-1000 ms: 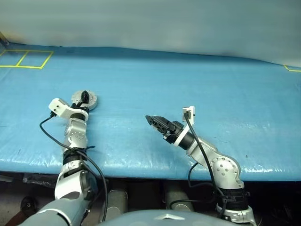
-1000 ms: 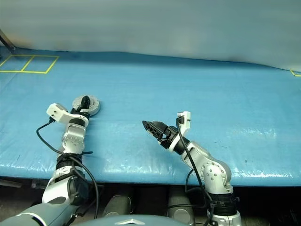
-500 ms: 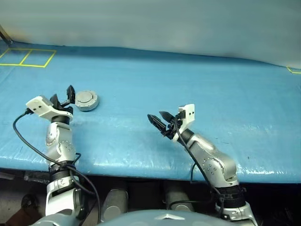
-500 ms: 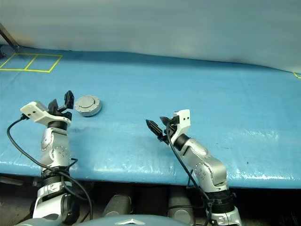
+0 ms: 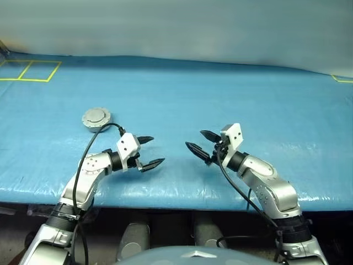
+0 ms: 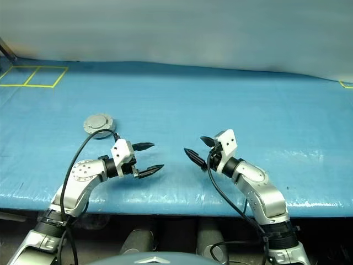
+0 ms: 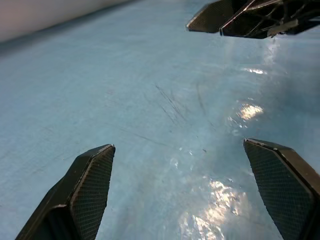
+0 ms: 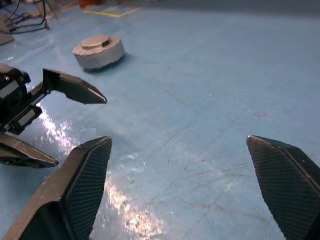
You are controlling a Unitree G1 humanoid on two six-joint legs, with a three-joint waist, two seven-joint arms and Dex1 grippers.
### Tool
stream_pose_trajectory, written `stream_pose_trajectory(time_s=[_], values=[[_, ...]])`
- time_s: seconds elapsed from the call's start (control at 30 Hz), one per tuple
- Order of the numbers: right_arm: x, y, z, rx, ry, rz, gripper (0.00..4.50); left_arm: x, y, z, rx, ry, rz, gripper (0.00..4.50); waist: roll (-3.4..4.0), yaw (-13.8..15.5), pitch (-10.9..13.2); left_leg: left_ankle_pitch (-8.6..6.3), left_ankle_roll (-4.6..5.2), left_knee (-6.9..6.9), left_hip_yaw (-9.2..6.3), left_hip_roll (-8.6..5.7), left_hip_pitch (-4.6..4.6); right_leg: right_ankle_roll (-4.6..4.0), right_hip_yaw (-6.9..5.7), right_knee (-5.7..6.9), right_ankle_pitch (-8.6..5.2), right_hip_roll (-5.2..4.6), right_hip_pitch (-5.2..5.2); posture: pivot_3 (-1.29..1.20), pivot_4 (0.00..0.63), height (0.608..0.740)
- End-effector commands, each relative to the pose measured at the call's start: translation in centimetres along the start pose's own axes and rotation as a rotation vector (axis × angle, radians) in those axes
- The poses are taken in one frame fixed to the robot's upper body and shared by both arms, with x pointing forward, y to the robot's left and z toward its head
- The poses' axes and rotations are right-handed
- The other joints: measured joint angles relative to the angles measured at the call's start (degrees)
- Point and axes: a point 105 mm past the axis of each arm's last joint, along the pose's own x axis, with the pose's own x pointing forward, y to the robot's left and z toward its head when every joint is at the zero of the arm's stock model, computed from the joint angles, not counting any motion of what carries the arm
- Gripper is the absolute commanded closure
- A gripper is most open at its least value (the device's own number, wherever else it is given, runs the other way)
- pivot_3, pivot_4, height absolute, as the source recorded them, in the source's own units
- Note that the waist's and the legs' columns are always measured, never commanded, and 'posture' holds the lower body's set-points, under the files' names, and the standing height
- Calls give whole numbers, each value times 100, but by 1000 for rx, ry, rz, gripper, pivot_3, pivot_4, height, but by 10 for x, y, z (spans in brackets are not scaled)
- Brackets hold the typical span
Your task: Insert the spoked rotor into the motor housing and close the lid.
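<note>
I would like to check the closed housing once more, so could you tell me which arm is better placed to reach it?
Probably the left. The motor housing, lid down, sits on the blue table on the robot's left, just beyond the open left gripper. The open right gripper hangs near the middle, clearly farther away.

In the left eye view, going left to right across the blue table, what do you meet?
Closed motor housing → left tool, open → right tool, open.
</note>
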Motion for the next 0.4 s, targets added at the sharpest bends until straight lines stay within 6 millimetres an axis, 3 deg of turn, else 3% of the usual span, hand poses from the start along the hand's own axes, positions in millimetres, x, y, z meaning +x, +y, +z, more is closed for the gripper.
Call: stream_pose_trajectory(time_s=[0.03,0.4], values=[[-3,2,3,-66,4,34,13,0,2,6,38,-18,-7,0,0,9,0,0,0,-1,1,0,0,0,0,0,0,-1,-1,0,150,740],[1,-1,1,-121,17,19,13,-1,7,10,12,-57,30,0,-2,13,0,0,0,-5,1,0,3,0,0,0,-1,0,0,0,150,740]])
